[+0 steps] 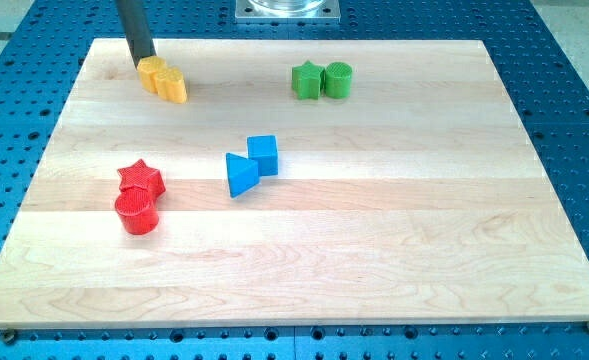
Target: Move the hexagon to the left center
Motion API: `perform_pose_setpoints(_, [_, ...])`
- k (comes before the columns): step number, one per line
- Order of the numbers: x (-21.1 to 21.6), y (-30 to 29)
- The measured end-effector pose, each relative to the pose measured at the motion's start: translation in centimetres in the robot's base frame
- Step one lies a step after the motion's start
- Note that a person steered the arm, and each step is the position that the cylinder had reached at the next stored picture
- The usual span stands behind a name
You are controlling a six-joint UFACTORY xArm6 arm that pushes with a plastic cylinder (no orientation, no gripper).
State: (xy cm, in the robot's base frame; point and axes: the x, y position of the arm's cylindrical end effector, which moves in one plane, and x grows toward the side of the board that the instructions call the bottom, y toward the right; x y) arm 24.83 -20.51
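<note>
The pale wooden board [394, 250] is lying on blue perforated metal, its lower right showing bare grain. The yellow hexagon [154, 73] is sitting near the top-left edge, touching another yellow block [173, 86]. My tip [144, 60] is pressing the hexagon's upper side, grasping nothing.

Near the board's [394, 250] top-left corner, my tip [144, 62] touches the top-left side of the yellow hexagon [152, 72], with a second yellow block [173, 88] touching its lower right. By the top edge's middle, the green star [305, 80] sits left of the green cylinder [338, 80]. Near the centre, the blue triangle [240, 175] touches the blue cube [263, 154] at its lower left. Toward the left edge, the red star [140, 179] sits above the red cylinder [137, 212].
</note>
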Motion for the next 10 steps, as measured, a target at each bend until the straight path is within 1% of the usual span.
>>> perform_pose_setpoints(1, [0.1, 0.0])
perform_pose_setpoints(2, [1.5, 0.8])
perform_pose_setpoints(3, [1.3, 2.8])
perform_pose_setpoints(4, [1.3, 2.9])
perform_pose_setpoints(5, [0.8, 5.8])
perform_pose_setpoints(6, [2.2, 6.3])
perform_pose_setpoints(7, [4.5, 3.1])
perform_pose_setpoints(8, [6.2, -1.7])
perform_pose_setpoints(9, [7.4, -4.4])
perform_pose_setpoints(10, [8.8, -5.3])
